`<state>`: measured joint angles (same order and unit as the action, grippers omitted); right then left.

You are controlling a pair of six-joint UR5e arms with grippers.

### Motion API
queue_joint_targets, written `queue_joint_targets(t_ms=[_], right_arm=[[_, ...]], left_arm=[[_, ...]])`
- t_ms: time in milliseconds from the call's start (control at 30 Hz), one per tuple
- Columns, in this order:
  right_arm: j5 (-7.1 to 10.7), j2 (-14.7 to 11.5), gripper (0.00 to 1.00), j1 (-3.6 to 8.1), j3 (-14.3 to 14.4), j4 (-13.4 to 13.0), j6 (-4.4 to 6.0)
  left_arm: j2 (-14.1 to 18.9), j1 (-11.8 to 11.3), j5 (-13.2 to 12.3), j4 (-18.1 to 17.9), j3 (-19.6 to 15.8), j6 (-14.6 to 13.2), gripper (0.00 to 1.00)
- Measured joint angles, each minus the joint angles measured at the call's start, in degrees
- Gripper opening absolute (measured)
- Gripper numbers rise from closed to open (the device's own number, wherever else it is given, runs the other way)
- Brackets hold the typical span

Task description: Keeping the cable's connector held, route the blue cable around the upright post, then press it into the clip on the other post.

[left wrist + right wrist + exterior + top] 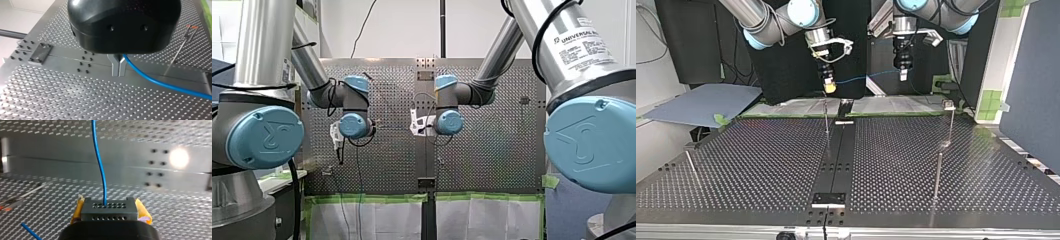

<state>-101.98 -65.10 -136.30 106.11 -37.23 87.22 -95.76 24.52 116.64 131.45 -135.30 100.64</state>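
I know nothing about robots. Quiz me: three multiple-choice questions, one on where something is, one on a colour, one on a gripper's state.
1. Where does the blue cable run? A flat on the table; B through the air from my left gripper to my right gripper; C wound round a post.
2. What colour are my right gripper's pads? A yellow; B green; C white.
3. My right gripper is: A open, empty; B shut on a black connector; C shut on a post.
B: the top view shows it strung between them. A: yellow flanks the connector. B: the pads clamp it.
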Motion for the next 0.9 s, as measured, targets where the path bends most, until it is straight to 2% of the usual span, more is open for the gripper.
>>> queue_joint_targets(t_ms=[100, 367, 567, 733, 900], right_arm=[[0.32, -1.7, 0.00, -0.15, -1.5, 1.5, -0.21], [0.72, -5.8, 0.00, -0.31, -5.6, 5.6, -0.36], [1.54, -8.6, 0.00, -0.32, -7.6, 7.3, -0.30], [3.36, -9.0, 0.00, -0.03, -8.7, 7.6, 0.36], [4.59, -8.3, 0.00, 0.33, -10.7, 7.7, 1.53]], left_arm=[[1.7, -0.4, 0.2, 1.7, 0.6, 0.1, 0.00], [6.1, -1.7, 0.4, 6.1, 3.6, 2.8, 0.00], [9.1, -2.4, 0.4, 9.1, 6.5, 5.0, 0.00], [11.6, -3.0, 0.3, 11.6, 9.1, 6.7, 0.00], [13.1, -3.6, 0.4, 14.3, 11.7, 7.5, 0.00]])
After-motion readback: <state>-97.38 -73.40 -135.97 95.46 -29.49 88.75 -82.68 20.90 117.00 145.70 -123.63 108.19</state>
